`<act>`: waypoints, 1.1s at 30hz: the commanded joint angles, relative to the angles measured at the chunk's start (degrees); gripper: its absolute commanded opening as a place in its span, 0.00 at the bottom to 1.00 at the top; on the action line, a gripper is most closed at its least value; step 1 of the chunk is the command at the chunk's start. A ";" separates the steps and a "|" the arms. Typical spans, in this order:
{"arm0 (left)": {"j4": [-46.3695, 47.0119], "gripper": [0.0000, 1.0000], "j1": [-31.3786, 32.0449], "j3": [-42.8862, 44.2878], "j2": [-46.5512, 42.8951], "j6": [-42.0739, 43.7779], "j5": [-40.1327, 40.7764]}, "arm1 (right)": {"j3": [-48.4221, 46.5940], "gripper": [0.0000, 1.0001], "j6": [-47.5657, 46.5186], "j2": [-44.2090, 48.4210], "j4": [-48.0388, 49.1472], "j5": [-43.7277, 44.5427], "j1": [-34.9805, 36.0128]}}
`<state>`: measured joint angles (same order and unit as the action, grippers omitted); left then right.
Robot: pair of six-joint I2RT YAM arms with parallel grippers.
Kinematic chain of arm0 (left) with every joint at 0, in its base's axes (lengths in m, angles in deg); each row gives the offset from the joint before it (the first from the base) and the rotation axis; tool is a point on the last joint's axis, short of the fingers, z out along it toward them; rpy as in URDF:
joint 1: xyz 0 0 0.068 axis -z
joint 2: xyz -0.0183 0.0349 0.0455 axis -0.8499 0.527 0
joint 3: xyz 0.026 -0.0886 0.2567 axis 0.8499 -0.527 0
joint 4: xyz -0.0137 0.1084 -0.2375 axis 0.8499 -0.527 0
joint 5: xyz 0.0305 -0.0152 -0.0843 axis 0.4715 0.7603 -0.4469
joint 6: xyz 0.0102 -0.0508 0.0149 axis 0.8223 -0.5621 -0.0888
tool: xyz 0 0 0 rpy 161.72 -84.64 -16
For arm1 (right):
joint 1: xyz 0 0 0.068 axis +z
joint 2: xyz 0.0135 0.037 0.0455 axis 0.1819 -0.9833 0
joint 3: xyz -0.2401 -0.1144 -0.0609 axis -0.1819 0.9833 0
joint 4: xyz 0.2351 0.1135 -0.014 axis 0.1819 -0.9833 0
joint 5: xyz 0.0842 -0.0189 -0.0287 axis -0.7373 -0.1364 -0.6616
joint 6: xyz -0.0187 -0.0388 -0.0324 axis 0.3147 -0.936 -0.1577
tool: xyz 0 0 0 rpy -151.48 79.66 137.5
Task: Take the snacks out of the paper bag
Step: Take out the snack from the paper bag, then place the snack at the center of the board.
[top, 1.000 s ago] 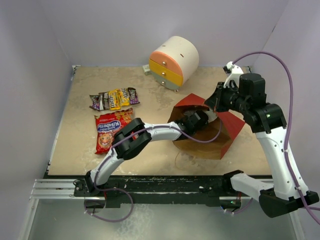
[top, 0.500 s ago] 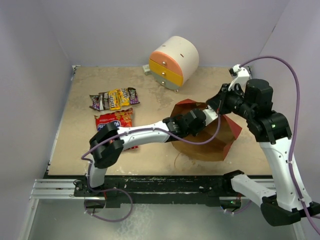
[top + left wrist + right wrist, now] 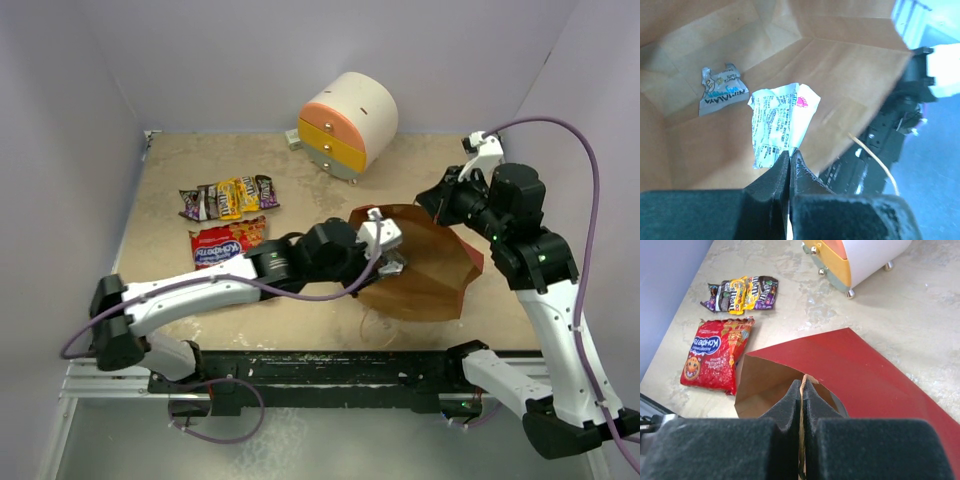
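Since a moment ago the left claw (image 3: 790, 151) has snapped shut and drawn back towards the mouth of the paper bag (image 3: 430, 275), so I'd say one snack is on its way out. Its jaws pinch the corner of a crinkly silver packet (image 3: 780, 122) just ahead of them. A second foil packet (image 3: 722, 93) lies beyond, deeper inside. Meanwhile the right claw (image 3: 801, 384) stays clamped tight on the bag's cord handle.

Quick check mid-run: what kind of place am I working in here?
Probably a lab test cell, not a home: plain lilac walls box in the table, a metal mounting rail runs along its near edge, and a toy-like cabinet stands as a prop.
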<state>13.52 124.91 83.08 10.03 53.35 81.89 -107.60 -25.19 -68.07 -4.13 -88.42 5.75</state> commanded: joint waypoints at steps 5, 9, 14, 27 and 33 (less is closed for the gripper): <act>-10.39 0.00 -1.15 1.19 -22.73 -3.25 10.80 | 0.83 0.00 -1.83 0.18 6.33 2.44 0.12; -18.54 0.00 -2.55 7.66 -24.21 0.30 27.48 | 1.39 0.00 -2.21 -0.31 6.63 1.45 0.12; -24.58 0.00 -7.47 11.43 -19.17 1.59 46.55 | 1.29 0.00 -3.19 -1.81 6.68 -0.47 0.12; -15.32 0.00 -24.98 7.06 -1.07 7.24 23.16 | 1.14 0.00 -6.61 -3.27 6.15 -0.54 3.28; -7.93 0.00 -26.25 2.11 5.40 19.32 18.84 | 0.76 0.00 -7.03 -2.46 6.06 0.63 3.46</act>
<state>-1.74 99.69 87.85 14.03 62.74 104.84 -105.75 -30.59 -71.74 -0.54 -89.23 9.05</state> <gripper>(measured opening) 0.009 0.007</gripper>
